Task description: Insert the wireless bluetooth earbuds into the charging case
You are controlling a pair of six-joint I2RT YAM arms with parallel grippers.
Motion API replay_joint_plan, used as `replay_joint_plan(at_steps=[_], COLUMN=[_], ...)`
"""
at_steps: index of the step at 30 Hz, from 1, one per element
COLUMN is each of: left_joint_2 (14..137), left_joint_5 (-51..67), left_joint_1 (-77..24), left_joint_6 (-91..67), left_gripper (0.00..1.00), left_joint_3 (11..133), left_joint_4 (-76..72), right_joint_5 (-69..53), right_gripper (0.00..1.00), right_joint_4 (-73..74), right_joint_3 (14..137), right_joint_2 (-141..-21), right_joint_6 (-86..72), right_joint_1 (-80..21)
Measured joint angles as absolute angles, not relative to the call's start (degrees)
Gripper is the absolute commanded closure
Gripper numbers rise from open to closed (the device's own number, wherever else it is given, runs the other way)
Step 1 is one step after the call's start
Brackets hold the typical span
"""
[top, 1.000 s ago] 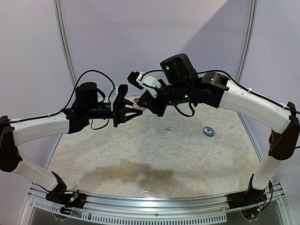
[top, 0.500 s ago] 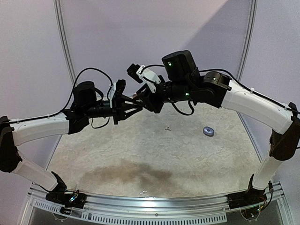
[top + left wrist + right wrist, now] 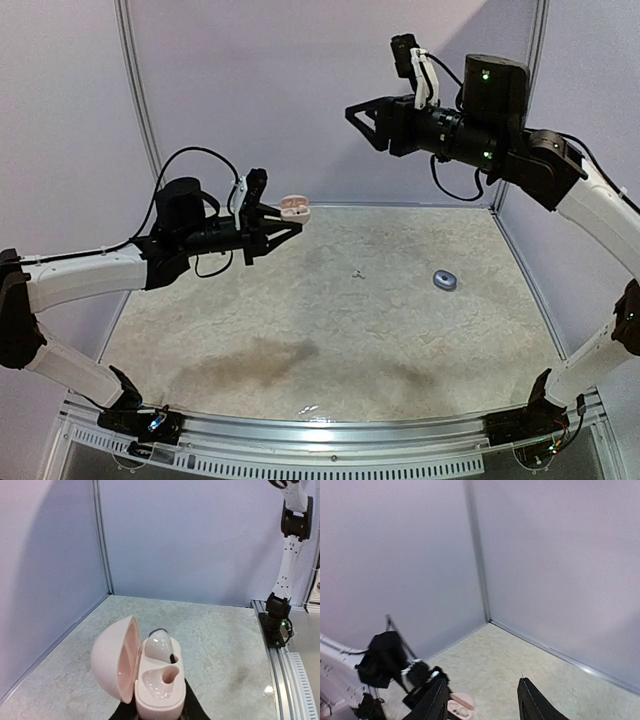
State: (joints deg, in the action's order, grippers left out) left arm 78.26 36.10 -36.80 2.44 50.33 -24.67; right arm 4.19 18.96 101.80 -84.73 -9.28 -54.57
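My left gripper is shut on the pink charging case and holds it above the table's back left. In the left wrist view the case has its lid open to the left. A glossy pale earbud sits in the far socket; the near socket is empty. Black fingers clamp the case's sides. A tiny grey earbud lies on the table mid-back. My right gripper hangs high at the back right, open and empty, well apart from the case, which shows low between its fingers.
A small blue-grey oval case lies on the table's right side. Pale walls with metal corner posts close in the back and sides. A metal rail runs along the near edge. The right arm's base stands at that rail.
My right gripper has let go at the case, opened, and risen up and to the right. The left gripper still holds the open case, now a little higher and clear of the right fingers.
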Motion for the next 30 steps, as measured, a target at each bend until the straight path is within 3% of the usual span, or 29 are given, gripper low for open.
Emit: replay_joint_plan(at_steps=[7,14,30], left_joint_2=[77.3,76.4,74.5], left_joint_5=[31.2,29.2,29.1], left_joint_1=[-36.3,-35.4,-32.6], left_joint_6=[3.2,4.3,4.9], left_gripper=[1.00,1.00,1.00], left_joint_3=[49.8,49.3,45.6], left_joint_4=[-23.3,-22.3,-23.4], right_joint_5=[13.4,6.7,-3.3], right_gripper=[0.46,0.41,0.41], right_joint_4=[29.9,33.9,36.9], right_joint_3=[103.2,105.1,114.7], right_joint_2=[-96.2,-114.6,-132.3], right_joint_6=[-24.8,-33.3,-49.0], right_joint_1=[-49.1,-47.0,-37.2])
